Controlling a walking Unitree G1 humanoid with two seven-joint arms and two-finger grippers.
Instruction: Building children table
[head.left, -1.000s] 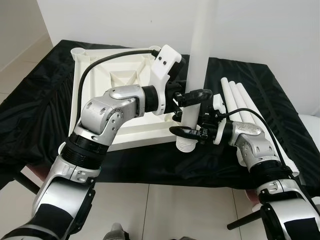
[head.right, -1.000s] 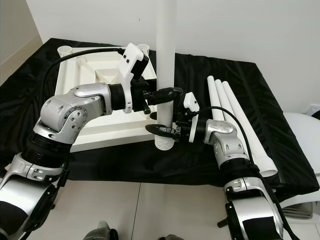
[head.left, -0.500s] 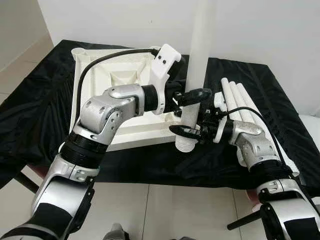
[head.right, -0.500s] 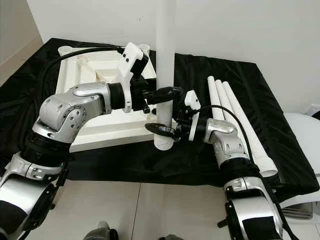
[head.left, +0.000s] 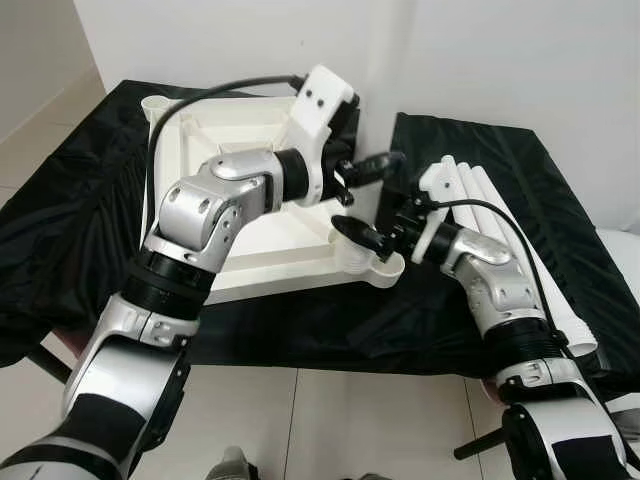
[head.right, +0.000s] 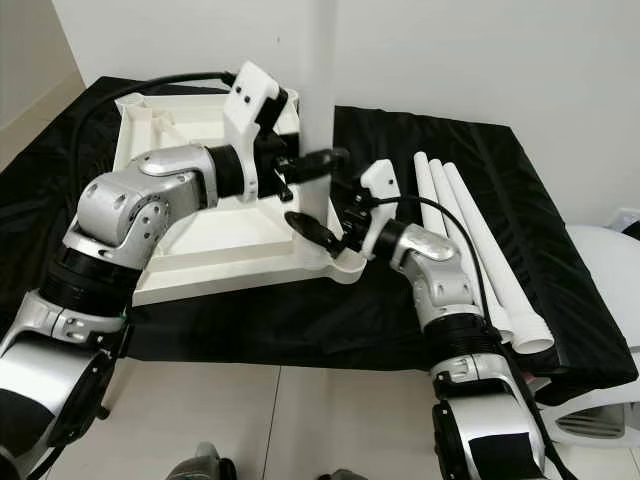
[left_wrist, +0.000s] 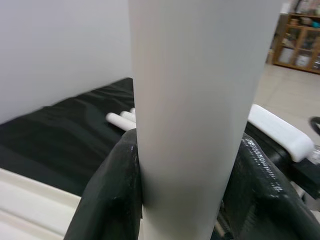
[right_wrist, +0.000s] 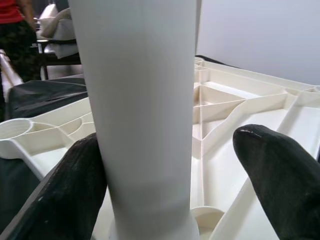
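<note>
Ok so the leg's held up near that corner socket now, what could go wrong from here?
The upright leg is still held in the air near the tabletop's corner socket, close to the cloth-covered edge, so sideways force might tip it or shift the top. The right gripper touches with one finger, leaving the left gripper the firm hold. The three spare legs could roll.

White leg (left_wrist: 195, 100), cream tabletop (head.left: 250, 215) — black cloth (head.left: 80, 220).
</note>
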